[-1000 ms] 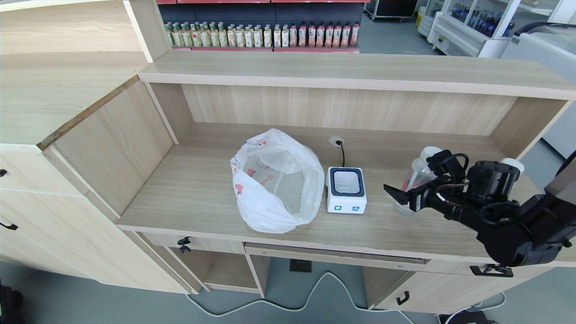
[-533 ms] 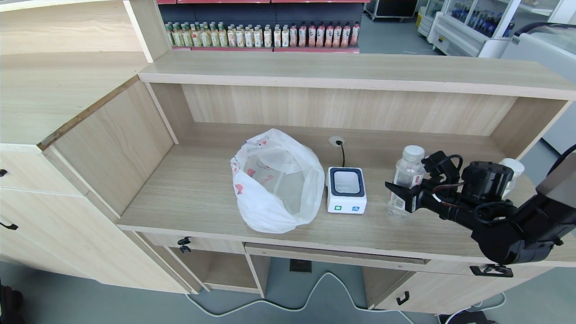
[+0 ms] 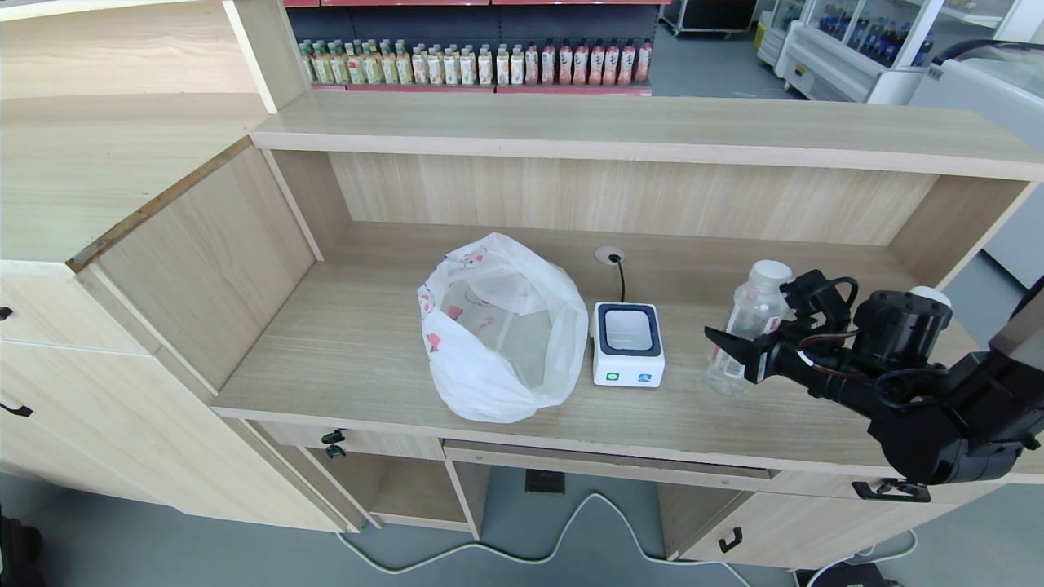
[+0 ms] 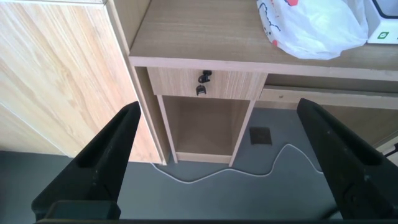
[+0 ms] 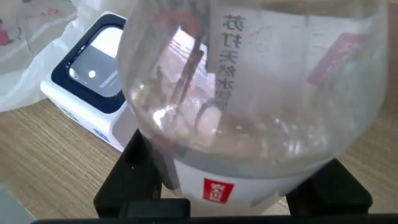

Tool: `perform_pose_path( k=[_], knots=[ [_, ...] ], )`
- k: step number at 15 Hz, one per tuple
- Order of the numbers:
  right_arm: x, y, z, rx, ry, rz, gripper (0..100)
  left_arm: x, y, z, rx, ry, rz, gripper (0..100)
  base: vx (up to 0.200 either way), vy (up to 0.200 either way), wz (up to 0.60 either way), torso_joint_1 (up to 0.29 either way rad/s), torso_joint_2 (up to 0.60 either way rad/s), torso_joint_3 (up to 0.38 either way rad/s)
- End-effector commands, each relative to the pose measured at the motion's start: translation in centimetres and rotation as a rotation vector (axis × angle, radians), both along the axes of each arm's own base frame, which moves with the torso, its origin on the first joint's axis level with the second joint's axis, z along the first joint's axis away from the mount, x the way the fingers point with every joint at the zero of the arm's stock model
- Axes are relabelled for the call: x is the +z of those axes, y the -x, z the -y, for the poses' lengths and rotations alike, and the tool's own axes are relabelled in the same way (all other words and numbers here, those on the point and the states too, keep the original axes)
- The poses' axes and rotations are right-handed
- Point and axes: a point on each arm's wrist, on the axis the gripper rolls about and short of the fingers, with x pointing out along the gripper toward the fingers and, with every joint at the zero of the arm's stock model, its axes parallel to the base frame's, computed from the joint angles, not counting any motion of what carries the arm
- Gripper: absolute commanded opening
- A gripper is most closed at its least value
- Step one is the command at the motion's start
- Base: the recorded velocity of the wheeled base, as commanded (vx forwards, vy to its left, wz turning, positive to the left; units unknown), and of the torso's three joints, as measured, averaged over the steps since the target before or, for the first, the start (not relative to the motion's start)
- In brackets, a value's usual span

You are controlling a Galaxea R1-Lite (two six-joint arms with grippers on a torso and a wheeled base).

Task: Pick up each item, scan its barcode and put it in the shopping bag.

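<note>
Clear plastic water bottle (image 3: 746, 330) stood clamped in the right fingers (image 3: 724, 342), just right of the white box scanner (image 3: 627, 342). The step called for turning its barcode squarely toward that window while gripping firmly.

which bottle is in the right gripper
The clear bottle nearer the scanner; the other bottle stands behind the arm, just its white cap visible.

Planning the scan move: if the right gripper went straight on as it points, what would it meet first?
Likely the scanner, next beyond the bottle that the right gripper holds; height is unclear, so it might pass just above it.
</note>
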Motion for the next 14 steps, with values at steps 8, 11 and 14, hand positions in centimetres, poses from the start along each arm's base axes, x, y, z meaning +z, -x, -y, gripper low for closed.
perform_pose_path(
  k=[8, 11, 14],
  knots=[
    [19.2, 12.1, -7.0, 0.353, -0.296, 0.02, 0, 0.0, 0.0, 0.0, -0.002, 0.0, 0.001, 100, 0.0, 0.0, 0.0, 0.0, 0.0, 0.0],
    [22.3, 17.0, -8.2, 0.357, -0.29, -0.126, 0, 0.0, 0.0, 0.0, 0.0, 0.0, 0.001, 100, 0.0, 0.0, 0.0, 0.0, 0.0, 0.0],
    [23.9, 19.2, -10.6, 0.312, -0.438, -0.238, 0, 0.0, 0.0, 0.0, 0.0, 0.0, 0.001, 100, 0.0, 0.0, 0.0, 0.0, 0.0, 0.0]
  ],
)
